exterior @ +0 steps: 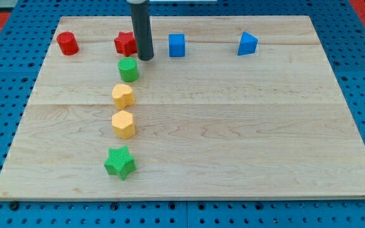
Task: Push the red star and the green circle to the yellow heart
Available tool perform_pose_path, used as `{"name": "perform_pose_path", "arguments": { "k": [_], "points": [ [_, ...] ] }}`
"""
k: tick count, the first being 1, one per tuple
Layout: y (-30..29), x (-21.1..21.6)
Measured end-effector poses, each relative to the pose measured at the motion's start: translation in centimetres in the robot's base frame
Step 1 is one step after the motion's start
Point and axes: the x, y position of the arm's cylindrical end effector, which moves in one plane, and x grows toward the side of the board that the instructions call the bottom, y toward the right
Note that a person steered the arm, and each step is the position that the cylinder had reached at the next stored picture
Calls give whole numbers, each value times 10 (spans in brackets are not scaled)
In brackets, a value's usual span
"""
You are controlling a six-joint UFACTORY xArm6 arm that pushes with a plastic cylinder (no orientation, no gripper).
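Note:
The red star lies near the view's top, left of centre. The green circle lies just below it. The yellow heart lies just below the green circle, almost touching it. My tip stands right next to the red star, on its right side, and up and to the right of the green circle. The dark rod rises from there out of the view's top.
A yellow hexagon lies below the heart and a green star below that. A red cylinder is at the top left. A blue cube and a blue triangle are along the top. The wooden board sits on a blue pegboard.

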Motion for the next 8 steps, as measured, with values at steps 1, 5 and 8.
{"name": "perform_pose_path", "arguments": {
  "k": [1,5,8],
  "points": [
    [0,-33],
    [-58,-71],
    [-5,2]
  ]
}}
